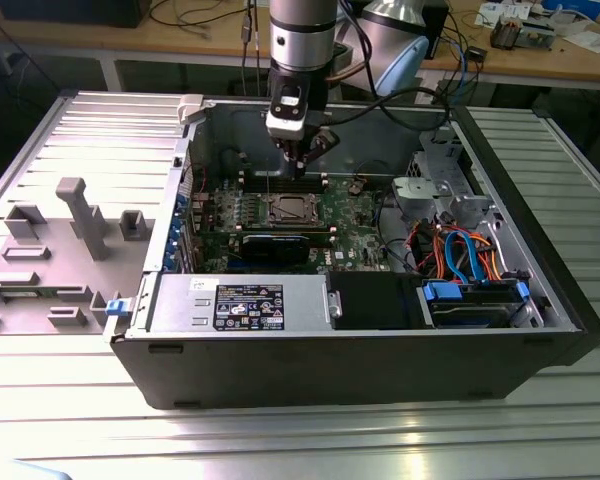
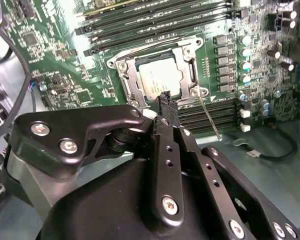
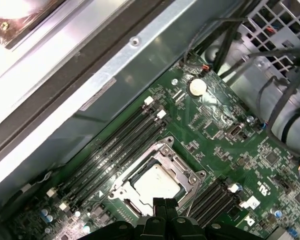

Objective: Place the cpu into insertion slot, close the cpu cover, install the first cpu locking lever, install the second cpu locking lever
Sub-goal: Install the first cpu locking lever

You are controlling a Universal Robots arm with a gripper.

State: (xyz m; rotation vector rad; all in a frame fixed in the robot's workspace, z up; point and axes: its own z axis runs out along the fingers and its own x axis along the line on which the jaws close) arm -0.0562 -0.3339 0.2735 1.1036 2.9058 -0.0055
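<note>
Silver square cpu [image 2: 159, 80] framed by shiny metal cpu cover [image 2: 129, 79]

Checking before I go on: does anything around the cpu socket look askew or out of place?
The cpu sits square under the cpu cover, but one thin locking lever juts out over the memory slots, unlatched.

Exterior view looks down on the case [image 1: 340, 352]; both wrist views share the cpu [image 2: 159, 79] [image 3: 156, 184] close up.

Claw [image 1: 298, 160] above the insertion slot [image 1: 289, 209], inside the open computer case [image 1: 380, 362] on a ribbed table [image 1: 280, 440].
</note>
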